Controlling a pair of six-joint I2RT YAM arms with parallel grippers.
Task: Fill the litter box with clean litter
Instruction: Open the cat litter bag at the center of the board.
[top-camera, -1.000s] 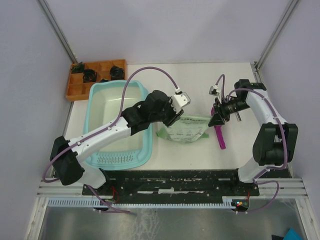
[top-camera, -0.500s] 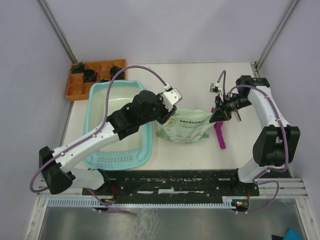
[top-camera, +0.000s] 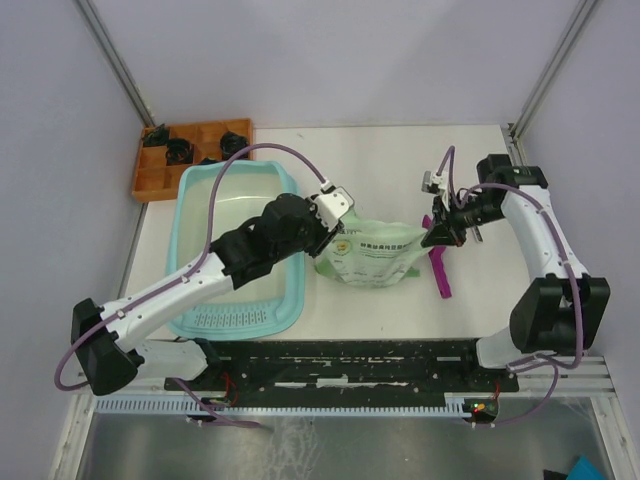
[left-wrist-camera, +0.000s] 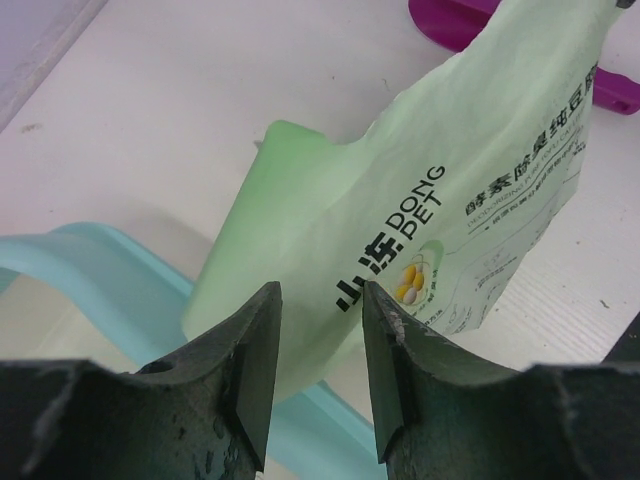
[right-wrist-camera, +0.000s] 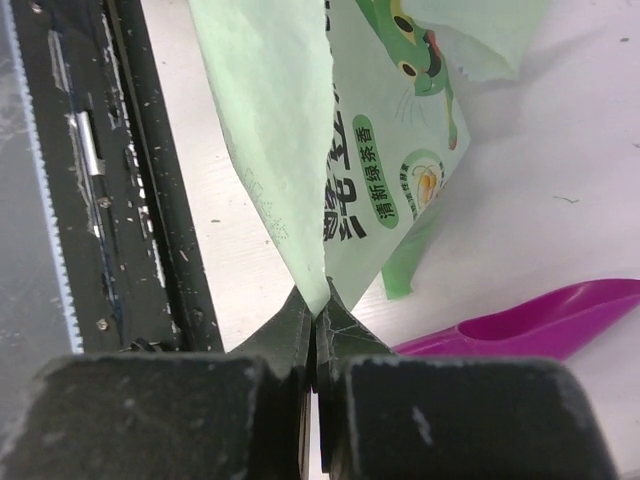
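R end effector (right-wrist-camera: 316, 308) pinched on bag (right-wrist-camera: 270, 100) edge; L end effector (left-wrist-camera: 319, 300) agape by bag, over litter box (left-wrist-camera: 110, 265).

left arm: the white-and-black jointed left arm (top-camera: 190, 285) stretches from its base forward and to the right, wrist angled down
left gripper: the dark two-finger left gripper (left-wrist-camera: 318, 300) has its fingers parted, a clear gap between them
right arm: the white-and-black jointed right arm (top-camera: 545, 235) rises from its base, forearm turned leftward
right gripper: the dark two-finger right gripper (right-wrist-camera: 316, 310) is pressed closed, pinching an edge of the light green printed plastic bag (right-wrist-camera: 280, 120)
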